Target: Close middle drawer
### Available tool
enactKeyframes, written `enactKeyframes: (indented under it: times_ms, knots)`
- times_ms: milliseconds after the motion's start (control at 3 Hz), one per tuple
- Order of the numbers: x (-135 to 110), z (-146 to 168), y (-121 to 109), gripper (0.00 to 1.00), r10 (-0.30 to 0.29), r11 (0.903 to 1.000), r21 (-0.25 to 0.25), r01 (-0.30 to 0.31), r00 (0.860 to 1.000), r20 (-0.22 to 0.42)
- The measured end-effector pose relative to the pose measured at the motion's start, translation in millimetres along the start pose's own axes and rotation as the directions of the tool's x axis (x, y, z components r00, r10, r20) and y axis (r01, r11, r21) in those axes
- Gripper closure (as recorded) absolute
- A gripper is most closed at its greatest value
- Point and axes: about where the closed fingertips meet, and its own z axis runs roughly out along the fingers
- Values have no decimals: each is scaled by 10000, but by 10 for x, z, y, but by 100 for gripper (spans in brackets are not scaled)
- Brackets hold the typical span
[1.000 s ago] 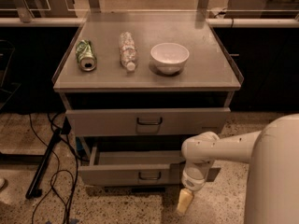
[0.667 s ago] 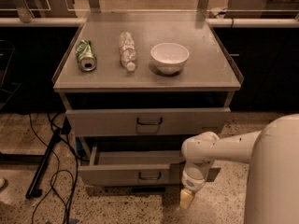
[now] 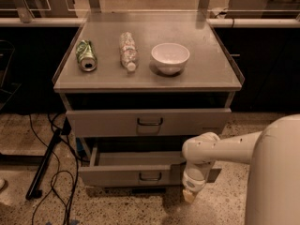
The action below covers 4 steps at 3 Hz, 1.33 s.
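Observation:
The middle drawer [image 3: 117, 176] is a wide grey drawer with a small dark loop handle [image 3: 150, 176]. It stands pulled out well past the upper drawer [image 3: 108, 122], and its inside [image 3: 136, 158] shows. My gripper [image 3: 190, 196] hangs from the white arm [image 3: 206, 149] at the drawer front's right end, close in front of it and just below its lower edge. Whether it touches the front I cannot tell. The lowest drawer is hidden under the open one.
On the cabinet top [image 3: 211, 74] lie a green can [image 3: 86, 56] and a clear bottle [image 3: 127, 51], and a white bowl [image 3: 170, 57] stands there. Black cables [image 3: 56, 182] and a dark stand leg [image 3: 44, 165] lie on the floor at left. My white body [image 3: 276, 177] fills the right.
My gripper has nearly closed but has barely moved from its place. The drawer itself has not visibly moved.

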Motion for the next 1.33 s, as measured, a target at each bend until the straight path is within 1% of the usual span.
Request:
enactKeyframes:
  times_ms: [333,667,1000,1333]
  knots:
    - [-49,77,-74,100,84,10000,43,-84,10000,-14]
    - [-194,237,-215,100,146,9996,226,-147,9999,67]
    - [-292,327,-303,100,179,9992,354,-184,9997,149]
    - [-345,294,-357,100,189,9978,628,-207,9994,292]
